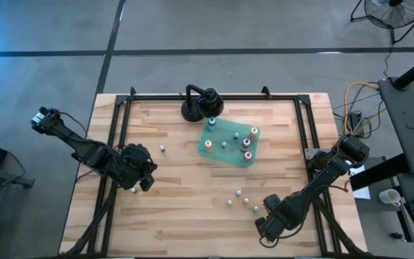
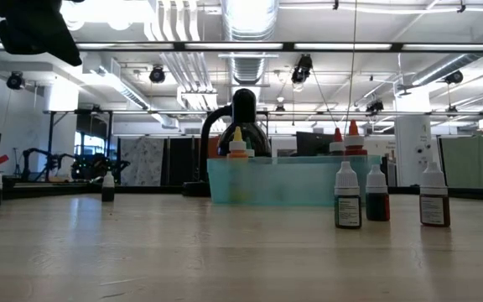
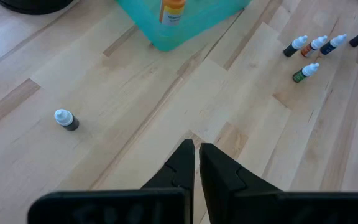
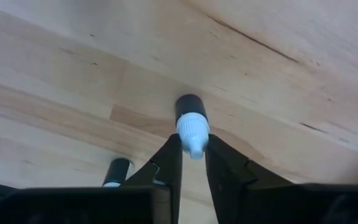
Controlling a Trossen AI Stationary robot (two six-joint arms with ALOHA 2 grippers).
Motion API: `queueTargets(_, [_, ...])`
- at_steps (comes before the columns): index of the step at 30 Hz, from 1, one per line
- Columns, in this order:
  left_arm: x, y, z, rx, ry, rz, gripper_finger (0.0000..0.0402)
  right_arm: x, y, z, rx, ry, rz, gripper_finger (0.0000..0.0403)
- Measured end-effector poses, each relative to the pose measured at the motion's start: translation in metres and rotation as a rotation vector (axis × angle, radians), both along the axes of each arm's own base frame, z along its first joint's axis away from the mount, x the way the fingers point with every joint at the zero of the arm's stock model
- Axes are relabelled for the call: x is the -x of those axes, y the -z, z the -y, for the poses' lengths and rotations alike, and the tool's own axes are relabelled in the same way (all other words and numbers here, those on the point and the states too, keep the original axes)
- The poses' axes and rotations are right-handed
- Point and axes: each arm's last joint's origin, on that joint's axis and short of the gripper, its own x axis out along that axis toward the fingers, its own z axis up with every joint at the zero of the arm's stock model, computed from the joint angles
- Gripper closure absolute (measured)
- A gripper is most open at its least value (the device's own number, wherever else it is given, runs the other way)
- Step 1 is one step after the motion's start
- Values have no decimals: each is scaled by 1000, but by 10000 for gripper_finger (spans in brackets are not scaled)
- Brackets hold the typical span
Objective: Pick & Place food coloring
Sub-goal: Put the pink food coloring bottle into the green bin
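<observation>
The food coloring is several tiny bottles. Some stand in the green bin (image 1: 230,152). A loose group (image 1: 238,193) stands on the wood near the right arm, and it also shows in the low view as bottles (image 2: 348,197). Two single bottles (image 1: 162,148) (image 1: 133,190) stand near the left arm. My right gripper (image 1: 270,218) is low at the near right and shut on one dark bottle (image 4: 190,109); another bottle (image 4: 117,169) stands beside its finger. My left gripper (image 3: 196,155) is shut and hovers over bare wood at the table's left. My right gripper pinches the dark-bodied bottle by its white cap (image 4: 193,132), one finger on each side of the cap's narrow tip. The fingers come from above, slanting down. The body points away from the fingers toward the wood; I cannot tell whether its base rests on the table.
A black round-based stand (image 1: 201,104) sits at the far edge just behind the green bin. Black frame rails (image 1: 121,129) run along the table's left and right sides. Bare wood lies in the middle and near left of the table.
</observation>
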Motion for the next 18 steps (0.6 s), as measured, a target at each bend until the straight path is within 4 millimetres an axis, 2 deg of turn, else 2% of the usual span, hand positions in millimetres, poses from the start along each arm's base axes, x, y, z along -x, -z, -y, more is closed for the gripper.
queueTargets(10, [0, 0, 0, 0, 0, 0, 401, 1, -6, 3, 43, -8, -27, 362])
queueTargets(18, [0, 0, 0, 0, 0, 0, 401, -10, -52, 18, 202, -7, -31, 363])
